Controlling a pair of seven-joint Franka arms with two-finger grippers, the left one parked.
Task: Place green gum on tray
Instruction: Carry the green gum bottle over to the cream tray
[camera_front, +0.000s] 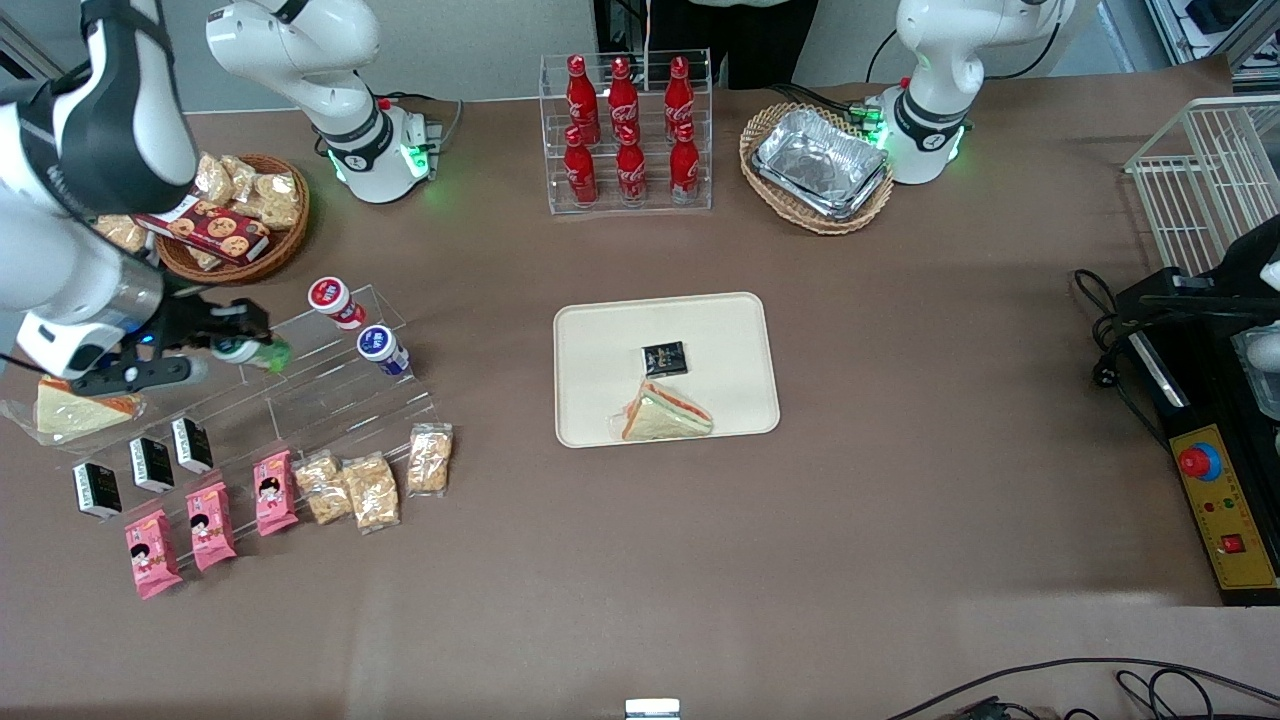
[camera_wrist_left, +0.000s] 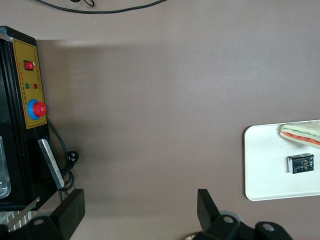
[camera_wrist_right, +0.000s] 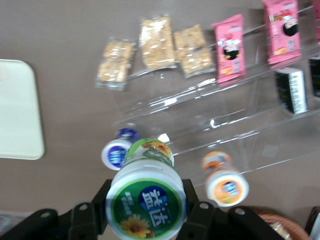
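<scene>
The gripper (camera_front: 243, 341) was clenched around the green gum (camera_front: 254, 351), holding it above the clear acrylic stand (camera_front: 330, 395) toward the working arm's end of the table. The jar hung upright, its long axis roughly vertical and its white lid (camera_wrist_right: 145, 206) facing the wrist camera, well apart from the tray (camera_front: 600, 345).

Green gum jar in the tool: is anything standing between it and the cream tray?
The tool grips the green gum jar with its white lid above the clear acrylic rack. The blue-lidded jar stands between it and the cream-beige rectangular tray, low enough to pass over. Bare brown table follows.
</scene>
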